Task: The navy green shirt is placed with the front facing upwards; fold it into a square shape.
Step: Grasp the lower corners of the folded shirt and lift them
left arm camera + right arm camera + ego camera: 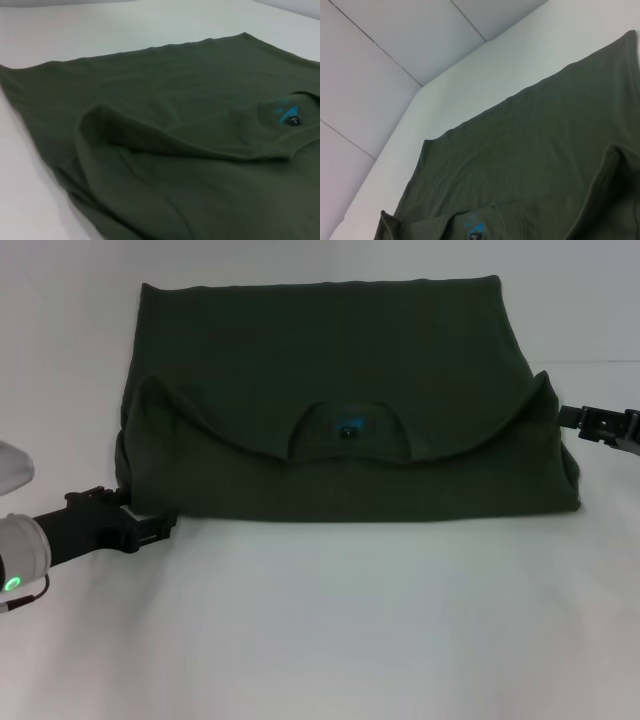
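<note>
The dark olive-green cotton shirt (340, 370) lies half-folded between both grippers — left gripper (158, 530) and right gripper (572, 420) at its corners; whether either grips the cloth, I cannot tell.

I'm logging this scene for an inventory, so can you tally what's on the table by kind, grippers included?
Dark green shirt, partly folded, blue label at the collar: 1
Robot grippers: 2, the left gripper at the shirt's near left corner, the right gripper at its right edge
White table: 1
Total: 4
</note>
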Motion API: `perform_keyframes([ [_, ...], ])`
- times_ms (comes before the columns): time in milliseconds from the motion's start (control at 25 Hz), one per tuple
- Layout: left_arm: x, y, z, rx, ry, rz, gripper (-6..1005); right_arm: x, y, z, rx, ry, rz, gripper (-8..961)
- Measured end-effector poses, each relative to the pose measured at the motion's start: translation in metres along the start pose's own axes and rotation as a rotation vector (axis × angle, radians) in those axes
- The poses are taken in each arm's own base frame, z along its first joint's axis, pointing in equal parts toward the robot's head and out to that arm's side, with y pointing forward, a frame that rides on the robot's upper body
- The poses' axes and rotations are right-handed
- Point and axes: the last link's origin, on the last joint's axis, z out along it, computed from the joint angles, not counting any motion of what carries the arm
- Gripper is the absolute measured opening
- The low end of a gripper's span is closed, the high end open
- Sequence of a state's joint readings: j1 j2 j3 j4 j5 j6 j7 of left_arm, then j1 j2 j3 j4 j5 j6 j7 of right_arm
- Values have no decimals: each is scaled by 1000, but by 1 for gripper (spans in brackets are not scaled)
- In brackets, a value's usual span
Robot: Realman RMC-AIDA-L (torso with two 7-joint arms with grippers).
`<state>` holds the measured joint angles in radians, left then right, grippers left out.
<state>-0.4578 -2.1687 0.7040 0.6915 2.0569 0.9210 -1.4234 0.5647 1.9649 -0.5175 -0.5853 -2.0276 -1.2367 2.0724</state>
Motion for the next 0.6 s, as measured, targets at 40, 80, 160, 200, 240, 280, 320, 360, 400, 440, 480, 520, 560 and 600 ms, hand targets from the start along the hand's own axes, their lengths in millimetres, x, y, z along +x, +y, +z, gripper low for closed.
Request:
perform_keyframes([
  [40, 1, 1, 0, -4, 0, 6, 747, 0, 0, 0, 1, -1, 1, 616],
  [80, 2, 1, 1, -7, 0, 11, 746, 0, -1, -1, 2, -1, 2, 616],
  [160, 3, 2, 2, -7, -2, 18, 745, 1, -1, -1, 5, -1, 3, 616],
  [200, 4, 1, 2, -5, -2, 19, 745, 1, -2, -1, 6, -1, 4, 616],
  [240, 4, 1, 2, -5, -1, 19, 744, 1, -2, -2, 8, -2, 5, 615],
  [280, 5, 1, 2, -6, -1, 20, 703, 2, -3, -2, 10, -3, 6, 615],
  [320, 5, 1, 2, -7, 0, 21, 662, 2, -3, -2, 10, -3, 6, 615],
  [360, 6, 1, 2, -7, 0, 22, 622, 2, -3, -2, 12, -4, 7, 615],
  [400, 6, 1, 2, -7, 0, 23, 581, 2, -4, -3, 12, -4, 8, 615],
  [440, 6, 1, 2, -7, -1, 24, 540, 2, -4, -3, 13, -4, 8, 614],
  [480, 6, 1, 2, -6, -3, 25, 518, 2, -4, -3, 14, -4, 9, 614],
  [520, 6, 1, 2, -6, -4, 27, 496, 2, -5, -4, 15, -4, 9, 614],
  [560, 6, 1, 2, -7, -5, 28, 473, 2, -5, -4, 15, -4, 9, 613],
  [600, 6, 1, 2, -7, -5, 29, 451, 3, -5, -4, 16, -5, 10, 613],
])
